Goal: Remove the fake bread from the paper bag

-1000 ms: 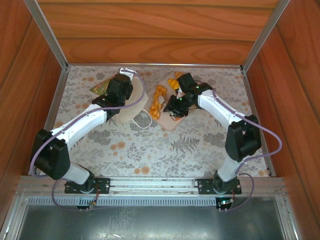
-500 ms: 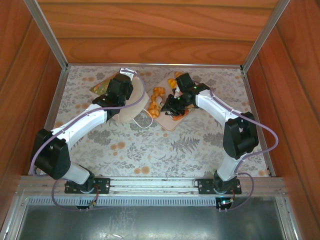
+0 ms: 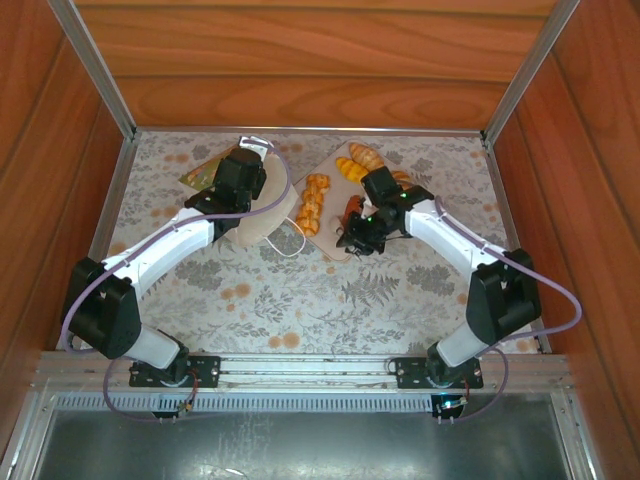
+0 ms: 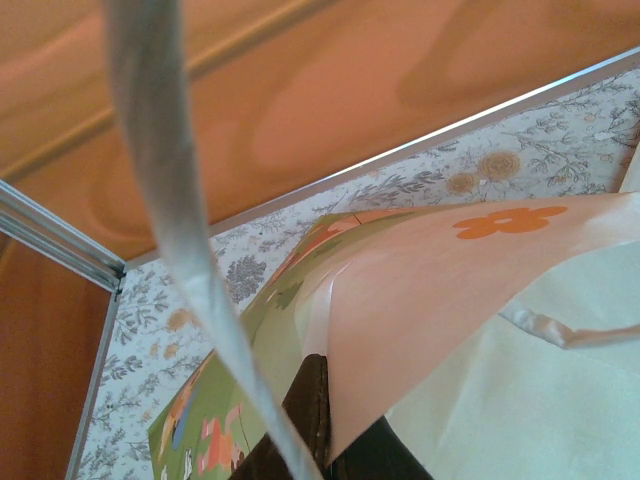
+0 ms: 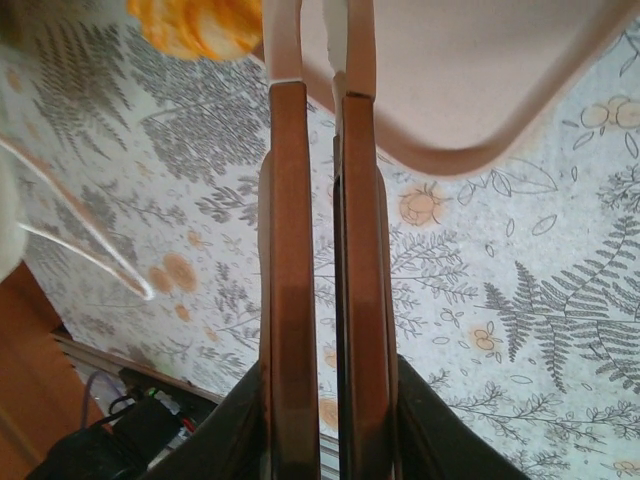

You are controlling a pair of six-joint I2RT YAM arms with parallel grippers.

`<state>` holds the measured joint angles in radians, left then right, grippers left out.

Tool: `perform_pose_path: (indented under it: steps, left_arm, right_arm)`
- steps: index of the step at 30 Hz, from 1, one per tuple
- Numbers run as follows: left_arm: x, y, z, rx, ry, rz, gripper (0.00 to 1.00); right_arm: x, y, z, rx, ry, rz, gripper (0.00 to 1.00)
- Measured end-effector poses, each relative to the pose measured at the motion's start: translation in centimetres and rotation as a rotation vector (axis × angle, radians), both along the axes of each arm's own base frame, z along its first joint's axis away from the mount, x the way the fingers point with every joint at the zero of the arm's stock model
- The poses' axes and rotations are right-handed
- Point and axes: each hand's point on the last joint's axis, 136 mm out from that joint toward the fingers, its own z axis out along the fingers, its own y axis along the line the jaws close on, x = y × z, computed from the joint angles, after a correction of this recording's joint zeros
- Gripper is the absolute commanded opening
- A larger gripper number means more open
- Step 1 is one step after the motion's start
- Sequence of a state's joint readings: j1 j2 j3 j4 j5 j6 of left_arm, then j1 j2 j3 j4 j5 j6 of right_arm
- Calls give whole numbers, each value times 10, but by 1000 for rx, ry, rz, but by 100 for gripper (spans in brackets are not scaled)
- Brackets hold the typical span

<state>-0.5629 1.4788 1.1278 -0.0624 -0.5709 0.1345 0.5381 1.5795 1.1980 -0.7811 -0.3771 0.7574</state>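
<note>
Several glossy golden-orange toy pastries point(image 3: 315, 200) lie out on the flat pink tray point(image 3: 328, 238), just ahead and to the left of the right pincer point(image 3: 352, 238). The right wrist view shows one pastry point(image 5: 190, 25) beyond its tips and the tray's rounded corner point(image 5: 480, 70) just past them. Right pincer point(image 5: 313, 60): jaws barely parted, a thin slit between them and nothing seen in it. Left pincer point(image 3: 240, 180): clamped on a panel of the small cream paper gift bag point(image 3: 262, 218), which slumps on the table on its near side; the paper point(image 4: 430, 300) runs straight out from the dark finger point(image 4: 308, 420), with a white cord handle point(image 4: 165, 220) hanging across in front. The bag's inside is hidden, so I cannot tell whether any piece remains there. Handling estimate: the pastries look light, rigid and slick (the glossy skin and rounded backs will likely squirt out of a shallow pinch). Take each across its thickest middle, not the tapered ends. The bag is thin and limp and probably creases easily, so the rim hold suits it.
</note>
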Motion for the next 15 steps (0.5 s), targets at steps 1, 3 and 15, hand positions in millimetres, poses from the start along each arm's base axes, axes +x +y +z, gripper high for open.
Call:
perform_pose_path:
  steps: [1, 3, 15]
  left_arm:
    - [0, 0, 0, 0, 0, 0, 0]
    - [0, 0, 0, 0, 0, 0, 0]
    - [0, 0, 0, 0, 0, 0, 0]
  right_arm:
    - [-2, 2, -2, -5, 4, 7, 29]
    - [-4, 6, -6, -11, 8, 20, 29]
    - [5, 28, -21, -10, 26, 58, 28]
